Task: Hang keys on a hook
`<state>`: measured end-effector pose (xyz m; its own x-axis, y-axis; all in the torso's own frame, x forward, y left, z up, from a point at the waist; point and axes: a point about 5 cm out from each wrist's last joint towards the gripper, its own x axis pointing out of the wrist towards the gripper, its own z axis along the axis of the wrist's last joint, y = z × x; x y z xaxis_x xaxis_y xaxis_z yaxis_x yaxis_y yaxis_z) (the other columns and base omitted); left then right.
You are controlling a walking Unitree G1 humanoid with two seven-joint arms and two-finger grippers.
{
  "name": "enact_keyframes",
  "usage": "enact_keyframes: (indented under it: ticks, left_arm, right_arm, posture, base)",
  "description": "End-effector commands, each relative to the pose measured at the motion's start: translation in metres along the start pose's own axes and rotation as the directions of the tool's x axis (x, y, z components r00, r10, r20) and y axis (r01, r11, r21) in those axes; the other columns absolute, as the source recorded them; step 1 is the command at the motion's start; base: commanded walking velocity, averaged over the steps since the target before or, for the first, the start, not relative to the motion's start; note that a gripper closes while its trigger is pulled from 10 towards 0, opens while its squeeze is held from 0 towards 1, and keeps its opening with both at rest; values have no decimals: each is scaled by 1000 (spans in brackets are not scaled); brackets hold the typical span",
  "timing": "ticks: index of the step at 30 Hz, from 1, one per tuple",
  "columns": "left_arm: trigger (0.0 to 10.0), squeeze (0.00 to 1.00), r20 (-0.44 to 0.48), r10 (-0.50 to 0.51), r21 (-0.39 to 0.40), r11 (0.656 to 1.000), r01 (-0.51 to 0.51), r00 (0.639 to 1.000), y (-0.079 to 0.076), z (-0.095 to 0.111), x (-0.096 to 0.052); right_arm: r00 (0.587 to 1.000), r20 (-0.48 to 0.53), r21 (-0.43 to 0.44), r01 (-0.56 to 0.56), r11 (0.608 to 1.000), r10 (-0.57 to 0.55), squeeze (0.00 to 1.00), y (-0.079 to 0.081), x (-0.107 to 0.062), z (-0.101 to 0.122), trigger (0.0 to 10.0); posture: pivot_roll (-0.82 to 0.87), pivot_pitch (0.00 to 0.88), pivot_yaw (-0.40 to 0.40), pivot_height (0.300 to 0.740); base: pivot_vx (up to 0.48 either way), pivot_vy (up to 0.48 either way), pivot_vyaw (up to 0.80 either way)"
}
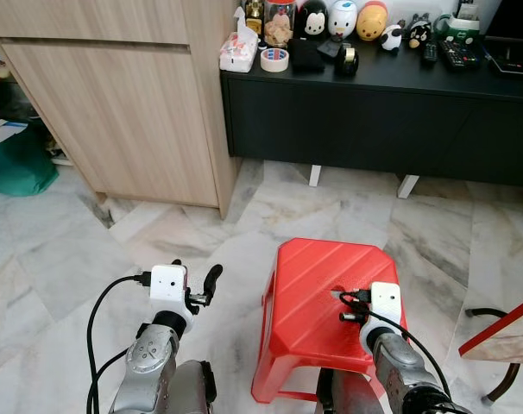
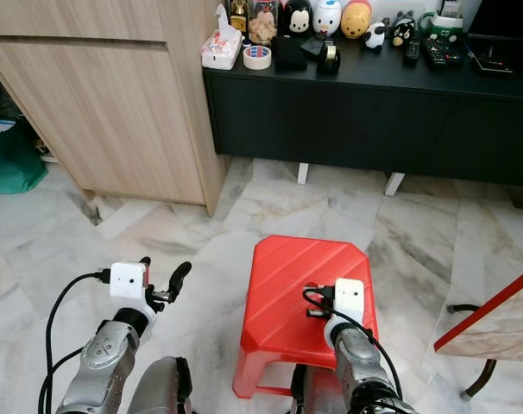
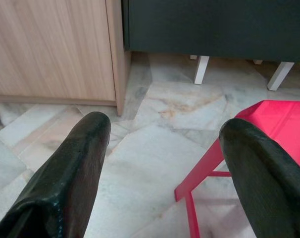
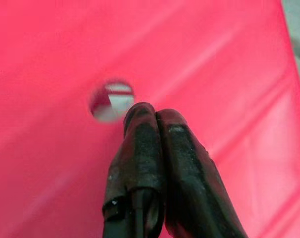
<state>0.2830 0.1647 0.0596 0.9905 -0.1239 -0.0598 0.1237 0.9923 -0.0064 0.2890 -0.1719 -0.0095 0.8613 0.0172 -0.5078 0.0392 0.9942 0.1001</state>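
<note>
My right pincer [image 4: 155, 113] was pressed shut, its two black fingers [image 4: 182, 148] flat against each other just above the seat of the red stool [image 4: 229, 59], beside the seat's small round hole [image 4: 112, 101]. Whether any keys were pinched between them I could not tell. A small pale sliver [image 1: 336, 294] showed at the pincer's tip from above, too small for me to name.

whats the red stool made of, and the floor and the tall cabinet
Stool: likely moulded plastic, glossy, with ribbed lines on the seat. Floor: polished marble-look tiles, grey veining and joints. Cabinet: light wood-grain panels, matte, probably laminate.
</note>
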Motion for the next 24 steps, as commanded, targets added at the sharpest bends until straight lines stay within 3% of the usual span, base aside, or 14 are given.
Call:
enact_keyframes:
  ticks: [1, 6, 7, 12, 13, 14, 18, 19, 24]
  left_arm:
    - [10000, 0, 0, 8, 8, 1000, -8, 1000, 3, -1, 0]
    - [10000, 0, 5, 13, 8, 1000, -13, 1000, 3, 0, 2]
    - [10000, 0, 6, 14, 8, 1000, -14, 1000, 3, 0, 3]
    - [10000, 0, 9, 18, 9, 1000, -18, 1000, 4, 0, 3]
    - [10000, 0, 9, 19, 9, 1000, -19, 1000, 4, 0, 3]
    - [10000, 0, 10, 21, 9, 1000, -21, 1000, 5, 0, 3]
    - [10000, 0, 10, 21, 10, 1000, -21, 1000, 5, 0, 3]
    - [10000, 0, 9, 21, 10, 1000, -21, 1000, 6, -1, 3]
    - [10000, 0, 9, 20, 12, 1000, -20, 1000, 7, -1, 3]
  right_arm:
    - [1000, 12, -6, -9, 1000, 9, 0, 2, 0, 1, 0]
    - [1000, 13, -13, -11, 1000, 11, 0, 1, 0, 1, 0]
    - [1000, 7, -18, -2, 1000, 3, 0, -1, -1, 0, 10000]
    - [1000, 1, -66, 12, 998, -12, 0, -7, -2, -1, 10000]
    - [1000, 6, -93, 1, 996, 0, 796, -9, -2, -1, 10000]
    - [1000, 15, -137, -24, 990, 27, 1000, -13, -3, 2, 10000]
    - [998, 24, -211, -59, 976, 66, 1000, -19, -4, 7, 10000]
    - [995, 23, -266, -84, 960, 94, 1000, -25, -6, 10, 10000]
    - [984, -13, -374, -170, 912, 178, 1000, -38, -8, 18, 10000]
  posture:
    - [35, 66, -39, 613]
    - [33, 55, -43, 613]
    - [32, 52, -44, 613]
    - [33, 50, -45, 613]
    - [32, 50, -44, 613]
    - [30, 49, -43, 613]
    - [29, 49, -42, 613]
    - [24, 50, -40, 613]
    - [24, 53, -36, 613]
  base:
    - [0, 0, 0]
    - [0, 0, 0]
    - [0, 0, 0]
    - [0, 0, 0]
    - [0, 0, 0]
    - [0, 0, 0]
    - [0, 0, 0]
    - [0, 0, 0]
    - [0, 0, 0]
